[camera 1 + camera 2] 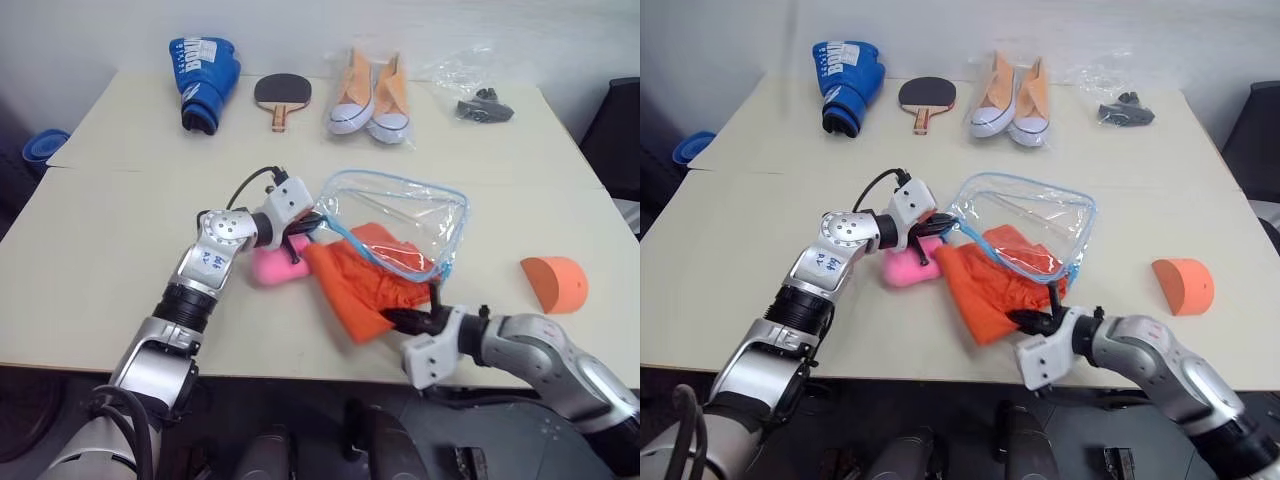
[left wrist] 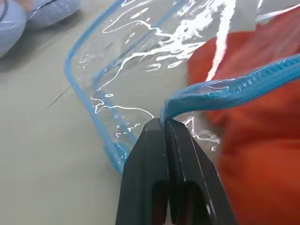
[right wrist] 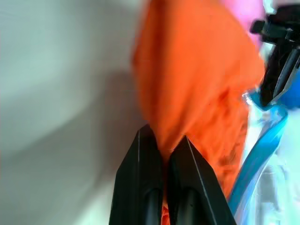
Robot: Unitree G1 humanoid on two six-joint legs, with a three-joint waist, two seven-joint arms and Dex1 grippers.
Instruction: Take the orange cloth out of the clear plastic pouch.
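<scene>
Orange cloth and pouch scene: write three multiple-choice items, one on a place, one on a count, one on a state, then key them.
1. Where does the pink thing lie?
A. beside the cloth, under the left gripper
B. inside the pouch
C. next to the paddle

2. How many sneakers lie at the table's far edge?
A. one
B. two
C. four

3. What is the state of the cloth?
A. wholly zipped inside the pouch
B. partly out of the pouch, pinched by the right gripper
C. lying apart from both grippers

Key: 1 A, the pink thing sits just below the left gripper, against the cloth's edge. 2 B, a pair lies side by side. 3 B, the right gripper is shut on a cloth corner while the left gripper clamps the rim of the pouch, which overlaps part of the cloth.
</scene>
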